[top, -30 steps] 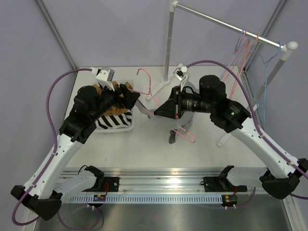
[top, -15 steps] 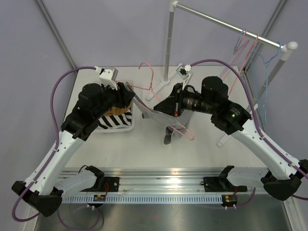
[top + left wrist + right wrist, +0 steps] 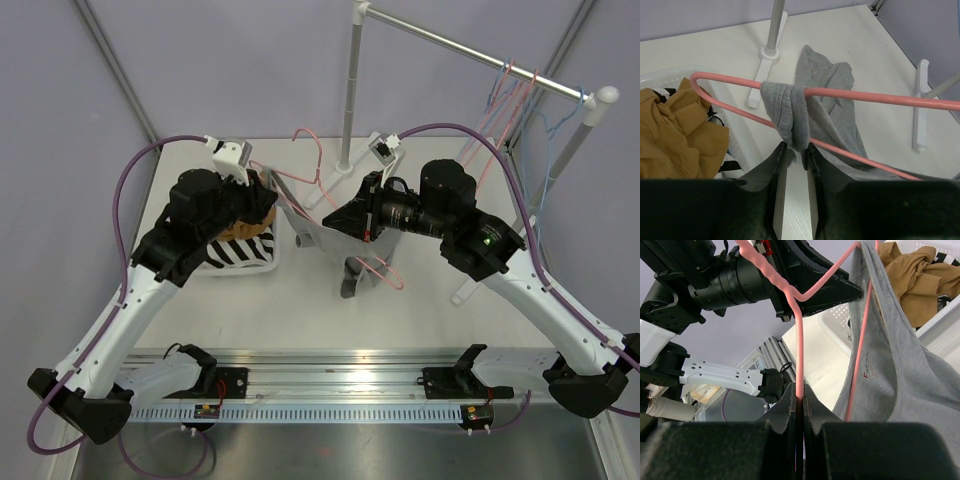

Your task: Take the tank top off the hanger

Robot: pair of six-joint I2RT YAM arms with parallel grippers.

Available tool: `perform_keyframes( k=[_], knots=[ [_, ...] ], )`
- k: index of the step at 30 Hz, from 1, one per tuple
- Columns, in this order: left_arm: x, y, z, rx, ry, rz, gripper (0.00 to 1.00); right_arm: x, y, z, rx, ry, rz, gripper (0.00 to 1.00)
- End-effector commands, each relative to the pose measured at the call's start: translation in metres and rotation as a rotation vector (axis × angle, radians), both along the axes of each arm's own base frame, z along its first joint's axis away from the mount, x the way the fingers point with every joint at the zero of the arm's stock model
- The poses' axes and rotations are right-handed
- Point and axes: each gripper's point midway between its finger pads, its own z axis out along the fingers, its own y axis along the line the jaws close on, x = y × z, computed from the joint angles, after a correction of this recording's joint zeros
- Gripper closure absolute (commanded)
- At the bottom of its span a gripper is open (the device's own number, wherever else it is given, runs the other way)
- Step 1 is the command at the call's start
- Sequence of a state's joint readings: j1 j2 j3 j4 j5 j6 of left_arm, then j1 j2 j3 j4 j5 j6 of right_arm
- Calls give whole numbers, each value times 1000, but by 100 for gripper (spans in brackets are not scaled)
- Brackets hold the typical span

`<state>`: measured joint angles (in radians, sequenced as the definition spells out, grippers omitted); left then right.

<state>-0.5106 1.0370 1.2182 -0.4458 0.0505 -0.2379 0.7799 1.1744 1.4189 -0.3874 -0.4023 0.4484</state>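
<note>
Basket [image 3: 666, 75], rack post [image 3: 775, 22] near hanger [image 3: 880, 98]

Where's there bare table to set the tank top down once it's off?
Bare table runs along the near side, between the basket and the rail. The middle is crowded: tank top, hanger and rack foot bunch together.
</note>
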Motion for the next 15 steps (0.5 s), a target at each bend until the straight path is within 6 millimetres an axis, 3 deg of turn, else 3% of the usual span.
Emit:
perform_keyframes(
  k=[1, 4, 5, 11, 13, 14, 15],
  knots=[
    [4, 6, 25, -7, -62, 38, 79, -7, -3, 24, 53, -84, 13, 100],
    [11, 20, 25, 10, -64, 128, 89, -12, -3, 20, 44, -86, 40, 100],
    [13, 25, 25, 16, -64, 156, 99, -16, -2, 16, 31, -96, 67, 100],
    [23, 83, 19, 67, -32, 503, 100, -37, -13, -22, -80, -102, 161, 100],
    [25, 97, 16, 85, -9, 576, 100, -46, -21, -18, -50, -139, 171, 100],
    [29, 100, 12, 94, 10, 596, 100, -51, -22, -27, -52, -133, 188, 100],
    [30, 103, 6, 97, 36, 611, 100, -59, -28, -20, -26, -165, 193, 100]
  ],
)
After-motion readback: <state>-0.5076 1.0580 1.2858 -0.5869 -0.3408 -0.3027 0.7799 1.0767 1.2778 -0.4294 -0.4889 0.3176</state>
